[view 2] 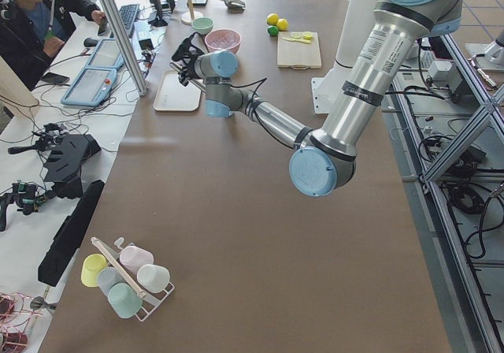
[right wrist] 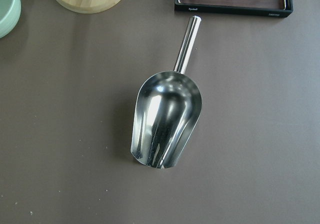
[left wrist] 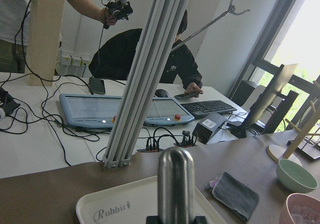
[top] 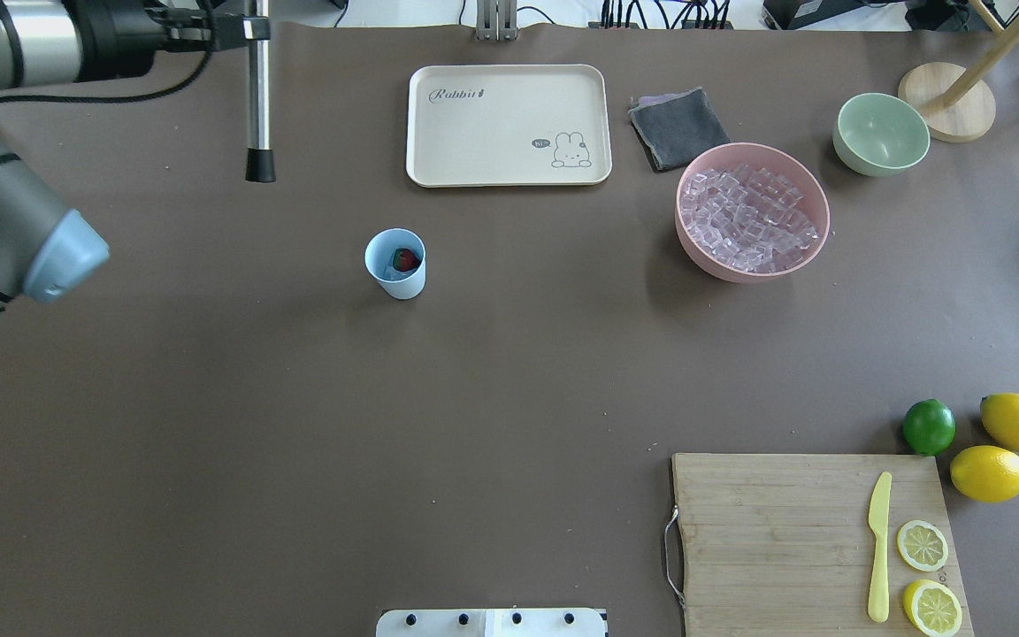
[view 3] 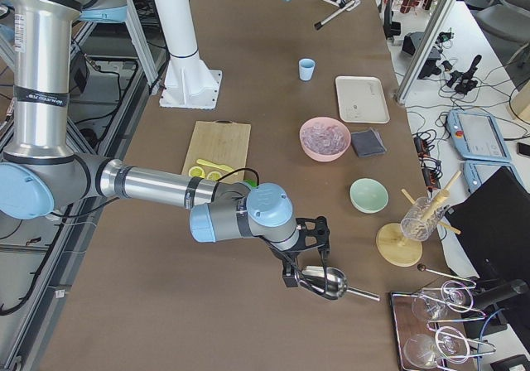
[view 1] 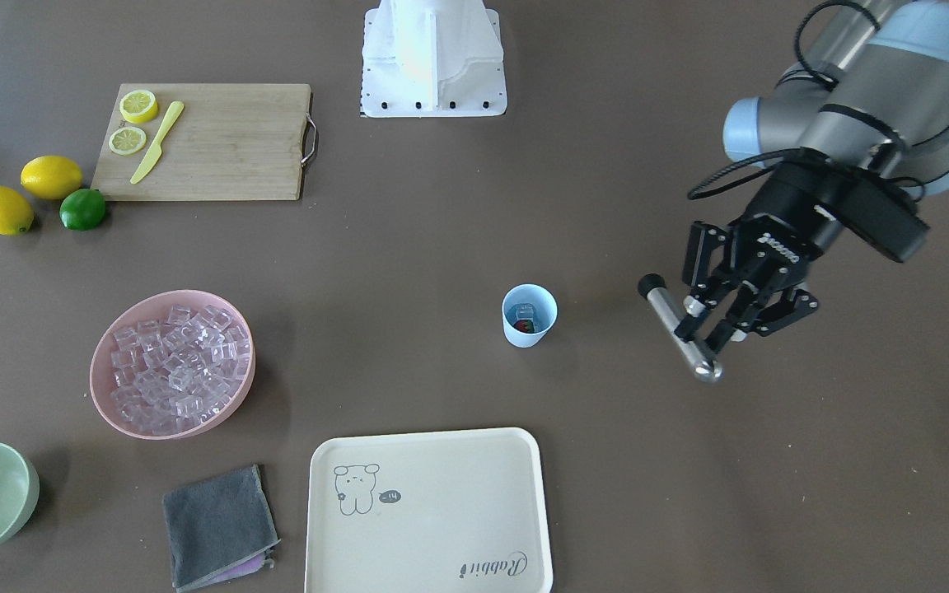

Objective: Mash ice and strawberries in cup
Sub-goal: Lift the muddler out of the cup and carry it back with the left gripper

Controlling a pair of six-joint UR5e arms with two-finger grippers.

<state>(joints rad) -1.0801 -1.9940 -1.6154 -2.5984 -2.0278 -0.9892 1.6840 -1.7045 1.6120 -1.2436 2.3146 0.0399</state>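
Exterior front-facing view: the cup (view 1: 529,315) stands mid-way across the brown surface (view 1: 441,247), holding one cube of ice (view 1: 525,311) and the strawberries (view 1: 527,327) — a single red piece. The pink bowl (view 1: 170,294) holds a heap of cubes; the green bowl (view 1: 32,498) sits near it. My left hand (view 1: 703,331) is clamped on a metal rod (view 1: 666,309), apart from the cup. My right hand (view 3: 305,259) hangs over a scoop (right wrist: 167,119) lying on the surface — fingers wide apart

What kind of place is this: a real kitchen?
Probably a robotics lab, not a kitchen: the left gripper holds a metal muddler, teach pendants lie on a side desk, and aluminium framing stands beside the table.
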